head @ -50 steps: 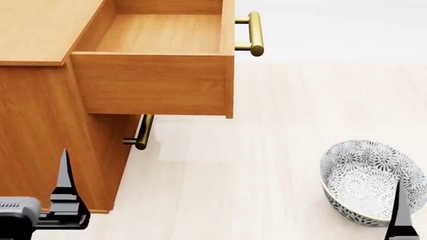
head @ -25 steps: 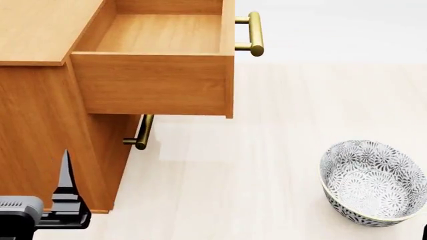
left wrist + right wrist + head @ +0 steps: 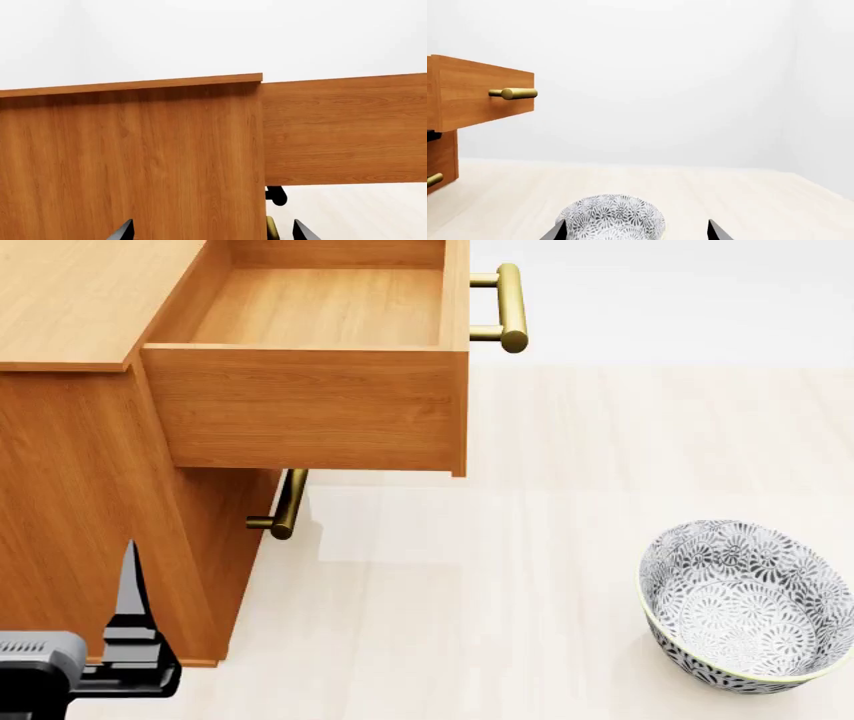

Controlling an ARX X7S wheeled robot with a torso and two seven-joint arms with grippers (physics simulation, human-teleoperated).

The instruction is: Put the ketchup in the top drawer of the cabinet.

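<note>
Nearest of all, the left hand [image 3: 210, 232] is seen with its two dark tips held wide apart, so it is open and nothing is held in it. It is kept low, close to the side of the cabinet [image 3: 133, 160]. The right hand [image 3: 635, 231] is open too, with its tips spread and nothing between them, and it is pointed over the grey patterned bowl [image 3: 610, 217] on the pale floor [image 3: 534, 570]. The ketchup is not seen in any picture. It cannot be told where it is, which way it lies from either hand, how it is turned, or which arm is nearer to it. It is likely that it must be found before anything can be picked up. A little further off, the lower handle [image 3: 283, 505] is seen under the drawer. Furthest away, the top drawer [image 3: 307, 410] is pulled right out, with its brass handle [image 3: 510, 308] on the front. The part of its inside that can be seen is bare.
</note>
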